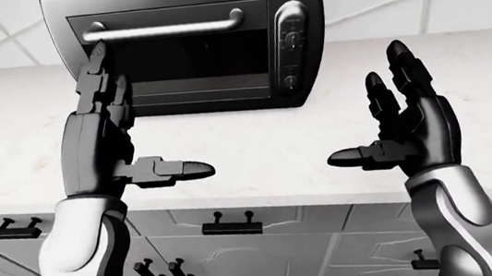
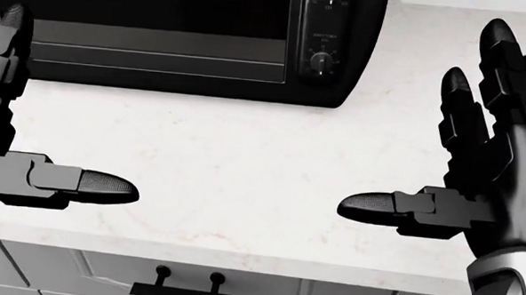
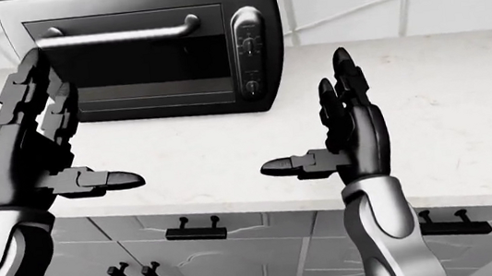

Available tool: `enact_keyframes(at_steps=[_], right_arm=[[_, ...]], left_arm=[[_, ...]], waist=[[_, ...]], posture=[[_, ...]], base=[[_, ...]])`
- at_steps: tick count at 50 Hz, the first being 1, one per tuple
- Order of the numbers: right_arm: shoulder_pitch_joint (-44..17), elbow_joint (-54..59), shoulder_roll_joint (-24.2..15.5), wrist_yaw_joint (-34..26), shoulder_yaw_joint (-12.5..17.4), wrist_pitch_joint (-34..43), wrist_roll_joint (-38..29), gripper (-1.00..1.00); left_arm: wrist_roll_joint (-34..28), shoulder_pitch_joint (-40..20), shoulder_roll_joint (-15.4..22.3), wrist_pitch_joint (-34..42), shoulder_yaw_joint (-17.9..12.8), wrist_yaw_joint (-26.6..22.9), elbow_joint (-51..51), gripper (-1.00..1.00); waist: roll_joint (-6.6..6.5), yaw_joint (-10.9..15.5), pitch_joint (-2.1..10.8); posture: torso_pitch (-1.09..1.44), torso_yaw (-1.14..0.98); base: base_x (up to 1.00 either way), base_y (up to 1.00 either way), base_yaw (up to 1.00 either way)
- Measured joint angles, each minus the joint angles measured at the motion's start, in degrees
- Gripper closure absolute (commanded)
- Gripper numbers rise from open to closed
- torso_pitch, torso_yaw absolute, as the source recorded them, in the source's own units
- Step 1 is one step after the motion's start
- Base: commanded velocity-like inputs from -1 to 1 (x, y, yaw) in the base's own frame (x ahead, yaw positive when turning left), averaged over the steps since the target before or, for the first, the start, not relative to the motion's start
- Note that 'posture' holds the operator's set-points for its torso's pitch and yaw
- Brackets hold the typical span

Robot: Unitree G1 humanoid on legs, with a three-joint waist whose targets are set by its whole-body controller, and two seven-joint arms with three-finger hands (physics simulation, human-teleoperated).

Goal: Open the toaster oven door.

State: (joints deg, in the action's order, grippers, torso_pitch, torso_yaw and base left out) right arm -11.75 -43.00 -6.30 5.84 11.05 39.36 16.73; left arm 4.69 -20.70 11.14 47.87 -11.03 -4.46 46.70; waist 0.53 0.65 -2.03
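Above both spread, empty hands, left hand (image 1: 103, 144) and right hand (image 1: 413, 129), sits the closed toaster oven (image 1: 189, 43).

nothing here can be read. the toaster oven (image 1: 186, 46) has a control panel (image 2: 325, 37) at its right with faint pale marks above and around the dials (image 2: 319, 60), but they are too small and blurred to make out as letters or numbers. no brand shows on it.
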Motion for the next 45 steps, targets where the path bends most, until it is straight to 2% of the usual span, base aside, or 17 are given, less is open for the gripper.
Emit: enact_keyframes(at_steps=[3, 10, 13, 15, 19, 21, 23, 27, 30, 33, 34, 37, 45], right_arm=[[0.0, 0.3, -0.3, 0.2, 0.5, -0.6, 0.0, -1.00], [0.7, 1.2, -0.4, 0.2, 0.2, 0.2, -0.1, -1.00], [0.7, 0.7, -0.4, -0.6, 0.0, 0.0, 0.0, -1.00], [0.6, -0.2, -0.3, -1.0, -0.1, -0.4, 0.2, -1.00], [0.9, -0.9, -0.1, -2.0, -0.7, -2.1, 0.3, -1.00], [1.0, -0.4, 0.0, -2.0, -0.7, -2.2, 0.1, -1.00], [1.2, 0.1, -0.2, -1.6, 0.1, -1.6, -0.1, -1.00], [1.5, 0.1, -0.1, -0.7, 0.8, -0.5, -0.6, -1.00], [0.9, -0.5, -0.1, -0.6, 0.5, -1.4, -0.6, -1.00], [1.1, 0.1, 0.0, -0.5, 0.7, -1.8, -0.5, -1.00], [1.4, 0.6, 0.3, -0.4, 0.5, -1.5, -0.4, -1.00], [1.4, 1.2, 0.1, -0.2, 0.4, -0.3, 0.0, -1.00], [1.3, -0.4, -0.4, 0.2, 1.7, -1.6, 0.8, -1.00]], left_arm=[[0.1, -0.1, -0.2, -0.8, 0.3, -0.3, 0.4, -1.00], [0.3, -0.1, -0.1, 0.9, 0.3, -0.6, -1.1, -1.00], [0.4, -0.4, 0.0, 1.5, 0.3, -0.5, -1.3, -1.00], [0.4, -0.8, 0.2, 1.6, 0.1, -0.3, -0.2, -1.00], [0.3, -0.7, 0.3, 0.5, -0.3, -0.1, 1.1, -1.00], [0.2, -0.5, 0.2, 0.1, -0.2, -0.1, 0.6, -1.00], [0.3, -0.1, -0.4, 0.1, 0.5, -0.3, 0.1, -1.00], [0.7, 0.1, -0.3, 0.9, 0.9, -0.7, -0.2, -1.00], [0.5, -0.3, -0.2, 0.3, 0.4, -0.6, 0.4, -1.00], [0.6, 0.1, -0.2, -0.2, 0.5, -0.7, 0.4, -1.00], [0.6, 0.5, -0.2, -0.2, 0.3, -0.8, 0.3, -1.00], [0.3, 1.1, -0.2, 0.6, -0.1, -0.6, -0.6, -1.00], [0.4, 1.5, -0.5, 0.2, -0.1, -0.6, 1.0, -1.00]], waist=[[-0.05, -0.1, 0.68], [-0.06, -0.3, -0.35], [-0.57, -0.4, -1.00], [-0.51, -0.3, -0.97], [0.90, 0.2, -1.07], [2.18, 0.4, -1.13], [1.67, -0.3, -1.47], [2.62, -0.3, -0.96], [1.32, -0.7, -1.21], [-1.47, -1.2, -0.97], [-0.88, -1.2, -1.25], [0.21, -0.6, -0.70], [0.74, -0.5, 0.88]], posture=[[0.00, 0.00], [0.00, 0.00], [0.00, 0.00], [0.00, 0.00], [0.00, 0.00], [0.00, 0.00], [0.00, 0.00], [0.00, 0.00], [0.00, 0.00], [0.00, 0.00], [0.00, 0.00], [0.00, 0.00], [-0.04, 0.00]], base=[[0.00, 0.00, 0.00], [0.02, 0.00, 0.00], [0.25, 0.00, 0.00], [0.36, 0.00, 0.00], [0.48, 0.00, 0.00], [0.47, 0.00, 0.00], [0.38, 0.00, 0.00], [0.19, 0.00, 0.00], [0.00, 0.00, 0.00], [0.00, 0.00, 0.00], [0.00, 0.00, 0.00], [0.00, 0.00, 0.00], [0.00, 0.00, 0.00]])
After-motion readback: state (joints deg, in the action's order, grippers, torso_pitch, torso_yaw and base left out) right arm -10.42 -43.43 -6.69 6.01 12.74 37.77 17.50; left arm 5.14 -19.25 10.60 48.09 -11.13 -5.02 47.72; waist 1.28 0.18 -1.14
